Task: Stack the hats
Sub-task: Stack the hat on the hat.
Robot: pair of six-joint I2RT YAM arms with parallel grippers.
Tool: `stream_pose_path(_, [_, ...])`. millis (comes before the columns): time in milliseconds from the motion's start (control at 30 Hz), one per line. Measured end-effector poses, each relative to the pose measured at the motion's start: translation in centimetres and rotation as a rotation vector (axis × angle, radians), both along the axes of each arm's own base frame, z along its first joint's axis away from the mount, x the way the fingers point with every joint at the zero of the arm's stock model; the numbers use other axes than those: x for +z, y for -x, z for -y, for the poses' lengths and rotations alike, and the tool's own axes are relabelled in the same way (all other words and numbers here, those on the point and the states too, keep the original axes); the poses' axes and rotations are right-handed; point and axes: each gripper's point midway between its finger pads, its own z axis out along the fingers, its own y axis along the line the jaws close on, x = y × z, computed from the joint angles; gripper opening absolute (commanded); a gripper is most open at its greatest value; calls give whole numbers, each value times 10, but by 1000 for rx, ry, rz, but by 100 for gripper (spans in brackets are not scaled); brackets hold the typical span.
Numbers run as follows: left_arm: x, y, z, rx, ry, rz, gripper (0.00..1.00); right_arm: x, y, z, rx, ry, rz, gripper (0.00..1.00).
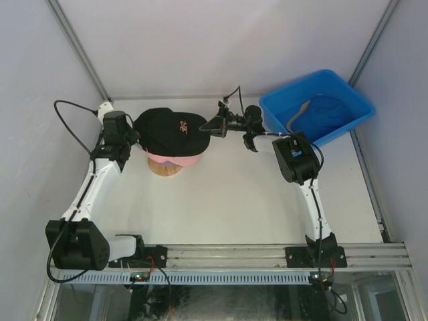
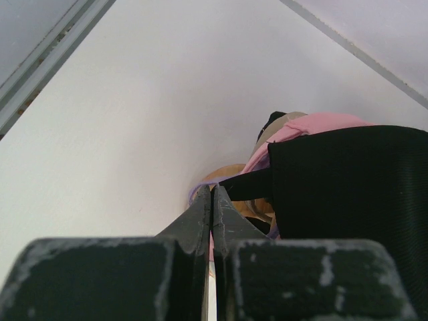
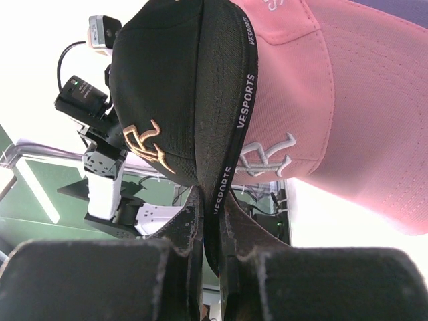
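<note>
the right gripper (image 3: pixel 210 200) is pinching the brim of the black fabric cap with gold embroidery (image 1: pixel 167 130), which is sitting over the pink fabric cap (image 1: pixel 179 160) on the round wooden stand (image 1: pixel 164 168). the left gripper (image 2: pixel 212 197) is closed on the black cap's strap, at the left side of the stack. a blue cap (image 1: pixel 329 110) is lying unstacked in the blue plastic bin (image 1: pixel 349 91).

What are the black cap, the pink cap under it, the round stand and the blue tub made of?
Black cap: woven fabric, matte, with a gold stitched logo and a printed band along the brim edge. Pink cap: cotton-like cloth, with visible seam lines and white embroidery. Stand: probably wood, going by its pale tan colour. Blue tub: likely moulded plastic, smooth and slightly glossy.
</note>
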Motion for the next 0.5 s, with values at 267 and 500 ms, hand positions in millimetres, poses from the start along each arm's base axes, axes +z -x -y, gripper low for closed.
stream_pose_path(267, [-3, -10, 3, -3, 16, -9, 0, -14, -6, -2, -27, 19, -20, 0])
stream_pose_path(500, [-7, -13, 5, -13, 23, -19, 0, -31, -11, -3, -44, 72, -25, 0])
